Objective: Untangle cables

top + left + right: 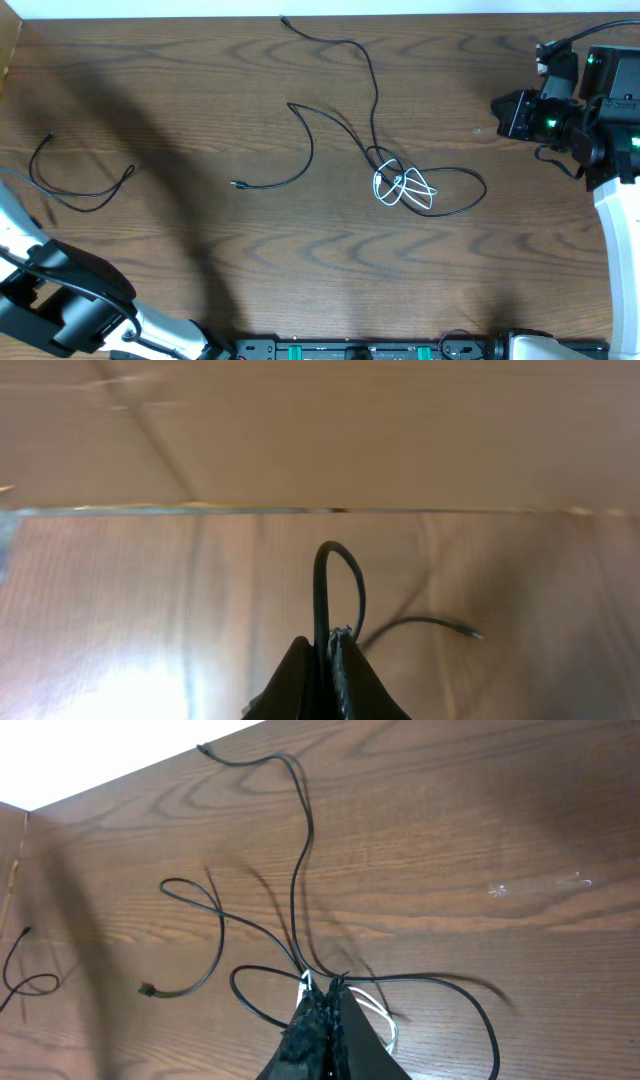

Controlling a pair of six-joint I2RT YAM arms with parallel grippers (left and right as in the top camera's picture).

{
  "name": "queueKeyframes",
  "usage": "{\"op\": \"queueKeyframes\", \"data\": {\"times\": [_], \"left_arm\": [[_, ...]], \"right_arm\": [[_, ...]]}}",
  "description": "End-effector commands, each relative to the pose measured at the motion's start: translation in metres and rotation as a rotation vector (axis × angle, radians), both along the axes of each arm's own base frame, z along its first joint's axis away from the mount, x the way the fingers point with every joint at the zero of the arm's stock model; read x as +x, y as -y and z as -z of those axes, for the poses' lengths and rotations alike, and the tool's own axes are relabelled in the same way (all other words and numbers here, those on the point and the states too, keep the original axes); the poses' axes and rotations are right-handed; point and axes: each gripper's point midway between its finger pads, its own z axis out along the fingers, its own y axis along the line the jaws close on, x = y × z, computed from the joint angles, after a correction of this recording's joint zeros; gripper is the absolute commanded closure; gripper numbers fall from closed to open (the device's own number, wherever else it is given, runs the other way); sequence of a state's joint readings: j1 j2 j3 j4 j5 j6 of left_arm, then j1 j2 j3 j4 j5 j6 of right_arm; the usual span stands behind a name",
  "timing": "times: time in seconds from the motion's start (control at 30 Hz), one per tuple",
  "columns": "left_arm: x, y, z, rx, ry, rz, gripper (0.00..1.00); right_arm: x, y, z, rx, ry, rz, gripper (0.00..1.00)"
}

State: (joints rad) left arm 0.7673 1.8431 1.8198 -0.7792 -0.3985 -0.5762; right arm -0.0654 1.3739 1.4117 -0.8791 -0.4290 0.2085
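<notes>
A tangle of black cables and one white cable (412,190) lies at the table's middle. One long black cable (372,90) runs from it to the far edge, and another ends in a plug (237,184). The tangle also shows in the right wrist view (385,1015). A separate black cable (85,197) lies at the left. My right gripper (500,108) is shut and empty, up and to the right of the tangle; its fingertips (328,988) are closed. My left gripper (328,645) is shut on a black cable loop (322,575); it does not show in the overhead view.
A cardboard wall (320,430) stands along the table's left edge, close in front of the left gripper. The left arm's links (70,300) fill the front left corner. The right arm's body (610,110) stands at the right edge.
</notes>
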Motion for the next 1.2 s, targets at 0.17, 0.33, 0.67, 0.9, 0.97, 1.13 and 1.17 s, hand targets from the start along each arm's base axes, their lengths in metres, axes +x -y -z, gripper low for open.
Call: {"op": "queueKeyframes", "data": {"times": [0.17,0.33,0.67,0.9,0.97,1.13,1.17], "left_arm": [[0.052,0.001,0.007,0.020,0.038,0.206,0.08],[0.053,0.005,0.007,0.006,0.044,0.220,0.06],[0.077,0.064,-0.013,-0.146,0.179,0.522,0.18],[0.076,0.101,-0.015,-0.274,0.234,0.605,0.45],[0.076,0.109,-0.019,-0.276,0.231,0.617,0.45],[0.082,0.150,-0.046,-0.253,0.243,0.701,0.48],[0.084,0.162,-0.052,-0.247,0.246,0.728,0.48]], "right_arm": [[-0.001,0.000,0.004,-0.012,-0.009,-0.009,0.99],[-0.001,0.000,0.004,-0.012,-0.009,-0.009,0.99],[-0.001,0.000,0.004,-0.012,-0.009,-0.009,0.99],[-0.003,0.000,0.006,-0.012,-0.021,-0.009,0.99],[-0.003,0.000,0.006,-0.011,-0.022,-0.009,0.99],[-0.003,0.000,0.006,-0.011,-0.020,-0.009,0.99],[-0.003,0.000,0.006,-0.011,-0.021,-0.009,0.99]]}}
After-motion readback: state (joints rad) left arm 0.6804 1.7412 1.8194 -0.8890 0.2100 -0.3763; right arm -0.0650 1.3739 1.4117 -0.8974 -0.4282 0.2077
